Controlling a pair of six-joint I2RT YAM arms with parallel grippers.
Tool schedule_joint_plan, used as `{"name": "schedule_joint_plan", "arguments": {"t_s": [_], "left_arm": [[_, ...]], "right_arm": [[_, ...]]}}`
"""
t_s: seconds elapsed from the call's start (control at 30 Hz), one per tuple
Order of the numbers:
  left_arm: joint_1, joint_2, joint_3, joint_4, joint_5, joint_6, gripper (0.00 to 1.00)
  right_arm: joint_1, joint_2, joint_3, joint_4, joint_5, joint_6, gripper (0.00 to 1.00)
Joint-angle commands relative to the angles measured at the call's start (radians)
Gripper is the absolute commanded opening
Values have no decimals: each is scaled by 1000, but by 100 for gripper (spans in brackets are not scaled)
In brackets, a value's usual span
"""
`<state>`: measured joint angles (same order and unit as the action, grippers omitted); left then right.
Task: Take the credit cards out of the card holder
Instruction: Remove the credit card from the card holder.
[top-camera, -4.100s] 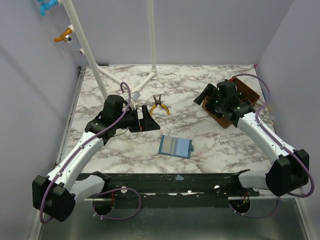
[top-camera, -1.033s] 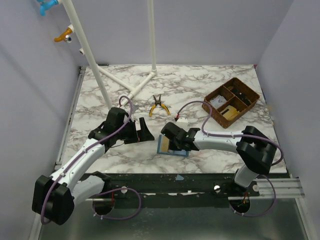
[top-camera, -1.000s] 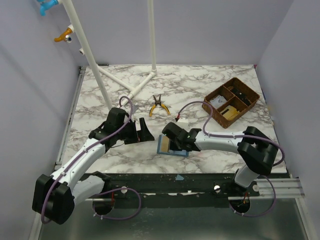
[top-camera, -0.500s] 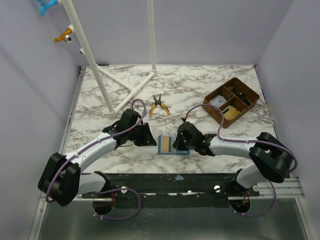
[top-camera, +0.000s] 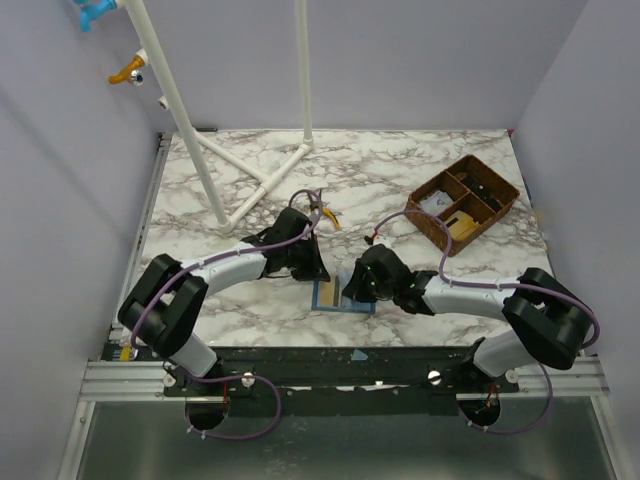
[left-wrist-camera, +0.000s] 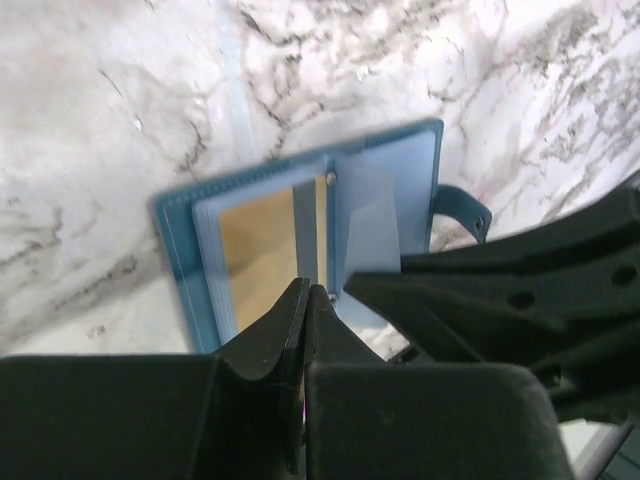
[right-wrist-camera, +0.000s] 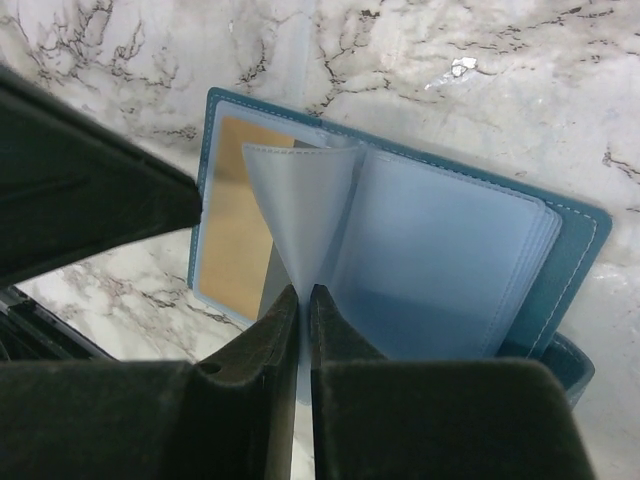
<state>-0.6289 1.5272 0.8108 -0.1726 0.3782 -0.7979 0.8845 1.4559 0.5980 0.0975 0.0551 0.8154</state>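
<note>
The blue card holder (top-camera: 334, 297) lies open on the marble near the front edge. A tan credit card (left-wrist-camera: 258, 252) shows in its left sleeve (right-wrist-camera: 236, 232). My right gripper (right-wrist-camera: 302, 291) is shut on a clear pale-blue sleeve page (right-wrist-camera: 300, 200), holding it up off the stack. That gripper (top-camera: 356, 286) sits at the holder's right side. My left gripper (left-wrist-camera: 305, 291) is shut, its tips at the holder's spine beside the tan card, with nothing visible between them. It reaches the holder (left-wrist-camera: 300, 200) from the left (top-camera: 315, 272).
A brown compartment tray (top-camera: 497, 198) stands at the back right. Yellow-handled pliers (top-camera: 326, 216) lie just behind the left arm. A white pipe frame (top-camera: 262, 183) rises at the back left. The two grippers are almost touching over the holder.
My left gripper moved right to the holder and went from open to shut. My right gripper moved left to the holder and holds a sleeve page up.
</note>
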Motion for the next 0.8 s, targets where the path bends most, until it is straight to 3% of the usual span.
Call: {"name": "schedule_joint_plan", "arguments": {"t_s": [0.0, 0.2, 0.43, 0.77], "left_arm": [[-3, 75, 50, 46, -71, -10, 0], [-18, 150, 81, 71, -63, -10, 0], [-42, 177, 103, 88, -41, -13, 0], [-67, 173, 110, 101, 10, -16, 0]], "right_arm": [[-1, -22, -12, 40, -29, 8, 11], [-4, -13, -13, 42, -36, 6, 13], [-5, -39, 12, 14, -38, 1, 42], [-7, -142, 93, -181, 35, -13, 59]]}}
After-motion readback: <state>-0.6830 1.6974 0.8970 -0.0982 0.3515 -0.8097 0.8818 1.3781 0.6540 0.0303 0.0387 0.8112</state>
